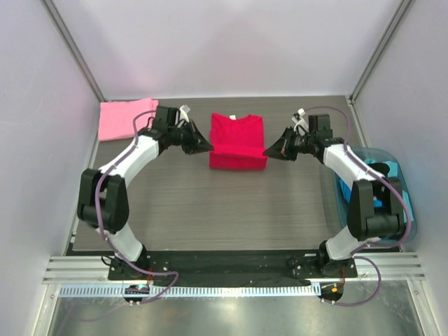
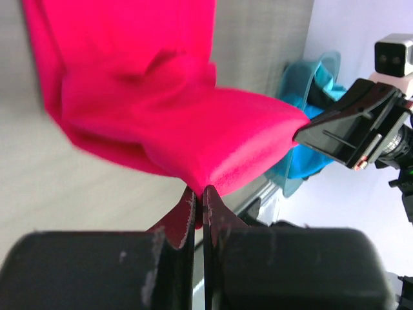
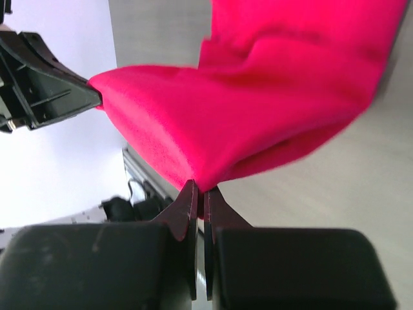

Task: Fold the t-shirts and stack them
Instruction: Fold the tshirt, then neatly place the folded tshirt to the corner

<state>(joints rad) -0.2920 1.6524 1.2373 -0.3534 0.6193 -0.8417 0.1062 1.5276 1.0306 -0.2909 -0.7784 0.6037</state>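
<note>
1. The red tee (image 1: pixel 236 133) is found at the middle of the table (image 1: pixel 210 210), toward the far side, with the collar turned away from the arms. It is folded to a narrow block.
2. Its far part is laid flat on the table. Its near edge is raised and pulled taut between the two grippers, one at each near corner.
3. The left gripper (image 1: pixel 205 145) is closed on the near left corner. In the left wrist view, cloth is seen pinched between the tips.
4. The right gripper (image 1: pixel 270 150) is clamped on the near right corner. The same pinch is seen in the right wrist view.
5. Soft creases are noted along the lifted fold.
6. The pink tee (image 1: pixel 126 119) is laid flat at the far left corner, well apart from the red tee.
7. A blue bin (image 1: pixel 395 175) is seen at the table's right edge, beside the right arm, with blue material inside that cannot be identified.
</note>
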